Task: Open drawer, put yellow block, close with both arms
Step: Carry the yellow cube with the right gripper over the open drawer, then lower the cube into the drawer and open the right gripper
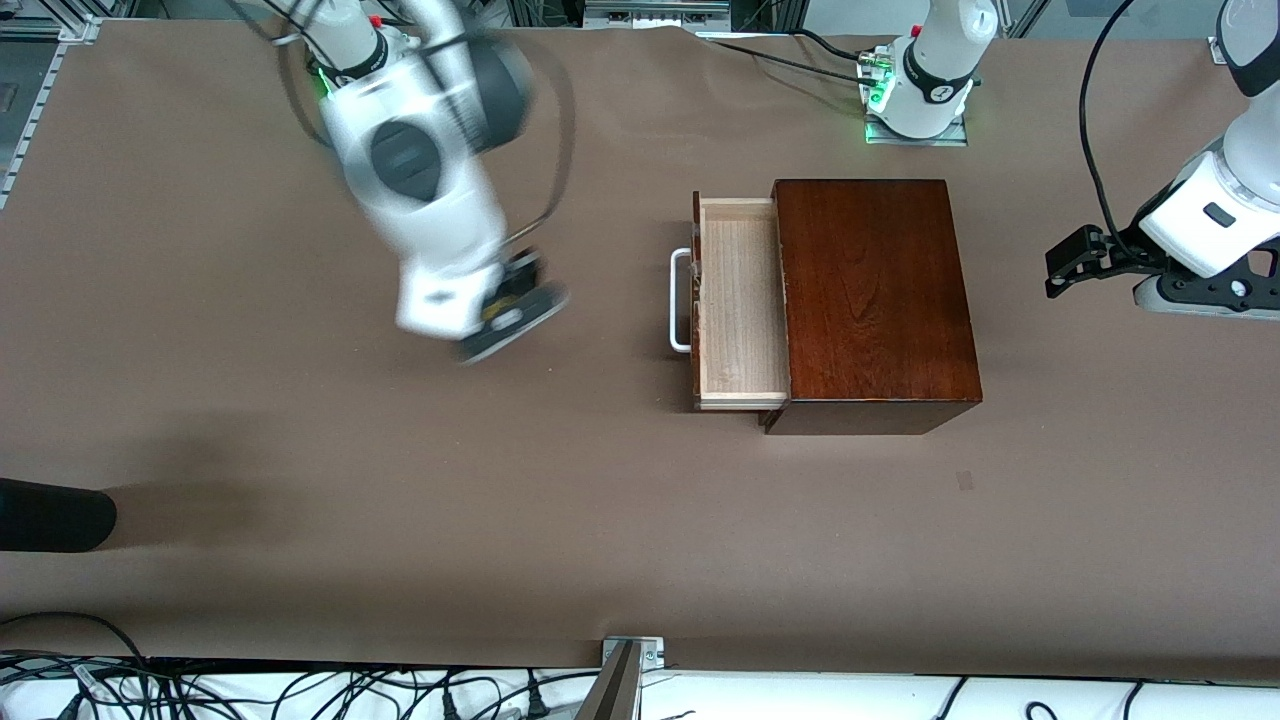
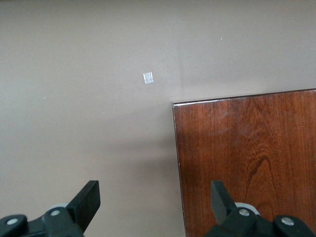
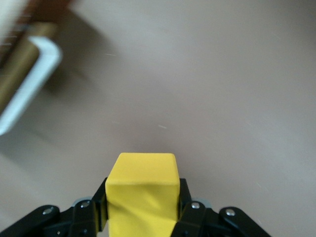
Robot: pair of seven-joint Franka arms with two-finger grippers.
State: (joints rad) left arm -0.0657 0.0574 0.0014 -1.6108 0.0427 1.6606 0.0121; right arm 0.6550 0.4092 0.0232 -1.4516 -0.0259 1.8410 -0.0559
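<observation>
In the right wrist view the yellow block sits squeezed between the black fingers of my right gripper, which is shut on it. In the front view that gripper hangs over bare table, toward the right arm's end from the drawer; the block is hidden under it there. The drawer stands pulled out of the mahogany box, its pale tray empty and its white handle facing the right arm. My left gripper waits open by the box, over its corner.
A small patch of tape lies on the brown table nearer the front camera than the box. A dark rounded object pokes in at the right arm's end. Cables run along the table's front edge.
</observation>
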